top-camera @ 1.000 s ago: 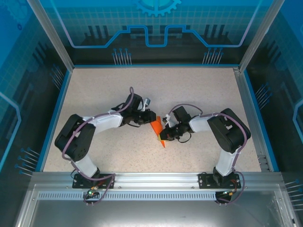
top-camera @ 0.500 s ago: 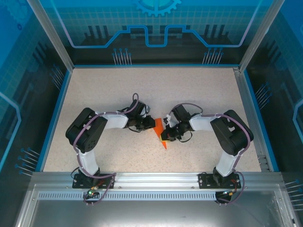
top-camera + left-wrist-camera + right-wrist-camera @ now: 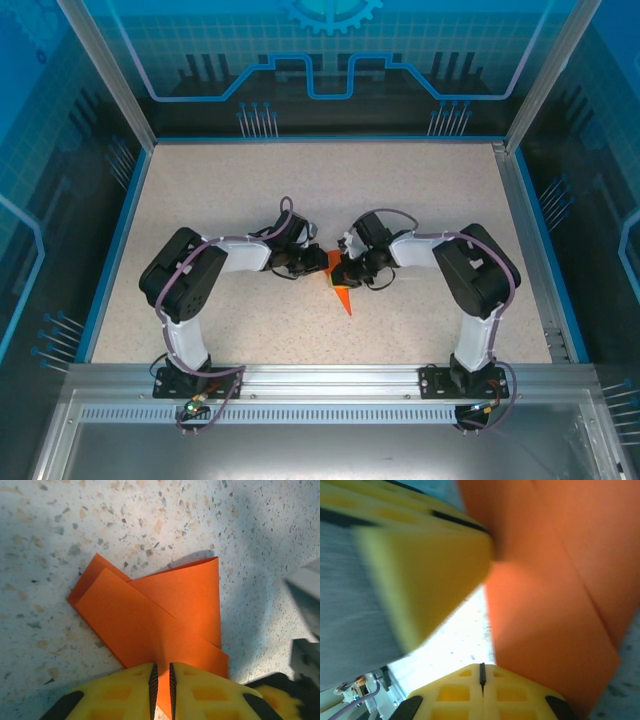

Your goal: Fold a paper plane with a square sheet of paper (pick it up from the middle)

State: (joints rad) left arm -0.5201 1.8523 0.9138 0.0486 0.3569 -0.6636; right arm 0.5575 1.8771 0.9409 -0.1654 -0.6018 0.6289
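Robot lab enclosure: speckled table (image 3: 420, 190), blue printed walls (image 3: 330, 60) (aluminium frame (image 3: 330, 385)).

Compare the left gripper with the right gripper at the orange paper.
The left gripper pinches the folded orange paper in a narrow gap; the right gripper is shut, pads touching, nothing between them. The left reaches the paper from the left, the right from the right. Both have yellow fingers.
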